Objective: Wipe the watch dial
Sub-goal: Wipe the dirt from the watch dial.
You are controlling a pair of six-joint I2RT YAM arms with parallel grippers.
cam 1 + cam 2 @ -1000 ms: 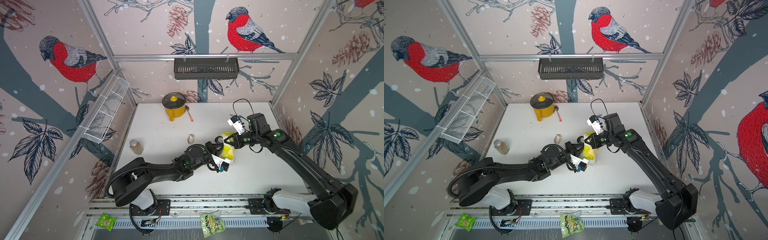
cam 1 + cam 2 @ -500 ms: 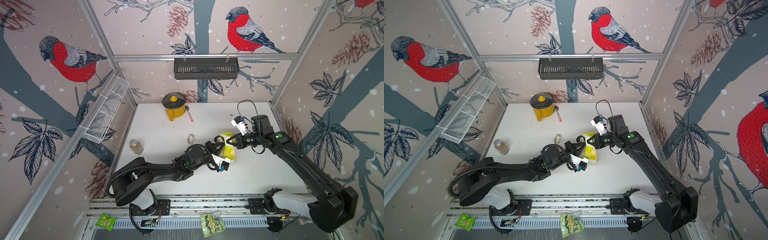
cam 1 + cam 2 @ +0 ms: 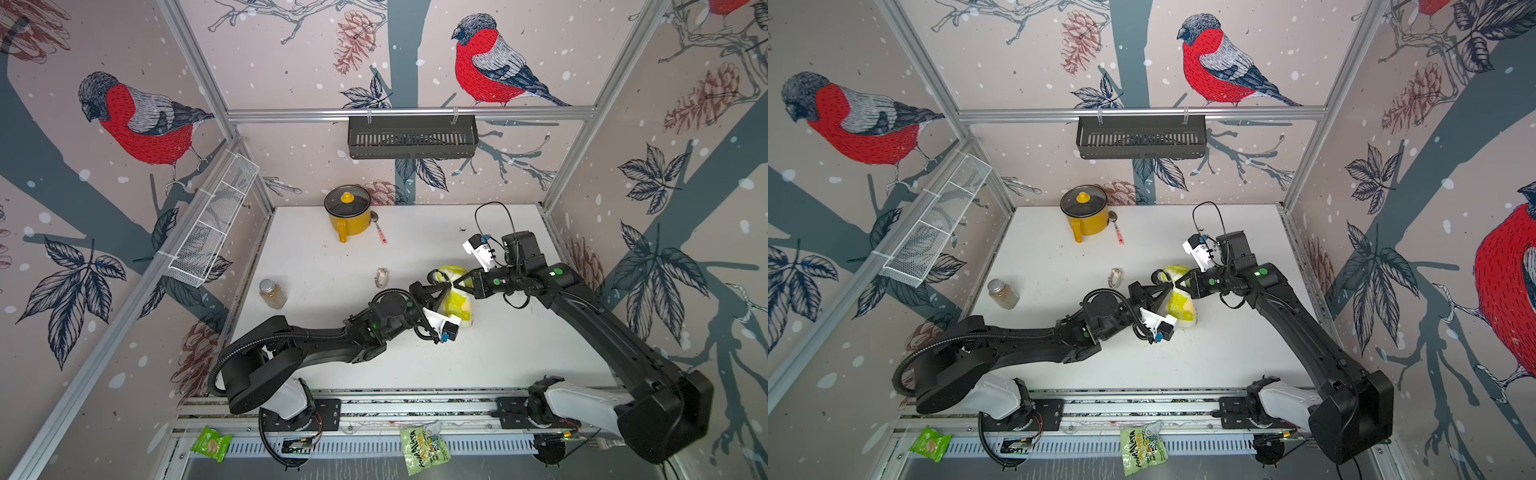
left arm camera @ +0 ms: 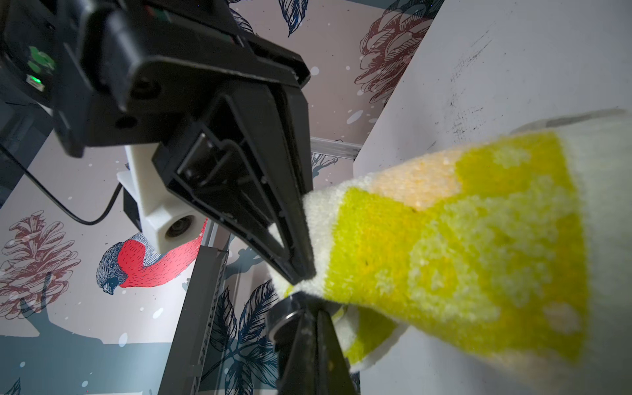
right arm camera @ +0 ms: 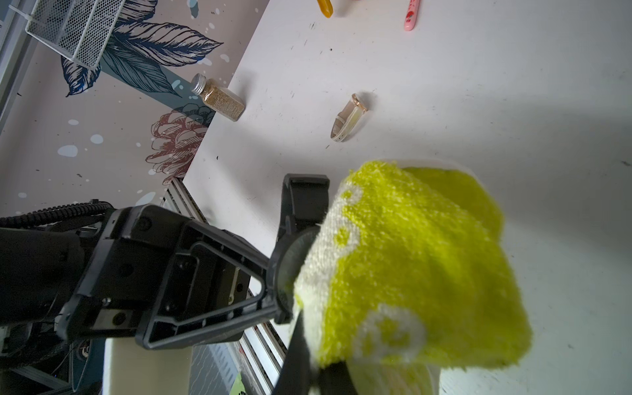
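Well, brown granules inside jar

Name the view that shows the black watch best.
Right wrist: the black watch shows its round dial and strap up close, partly covered by the cloth. Left wrist catches only an edge of the watch. Both top views show little more than its strap, small.
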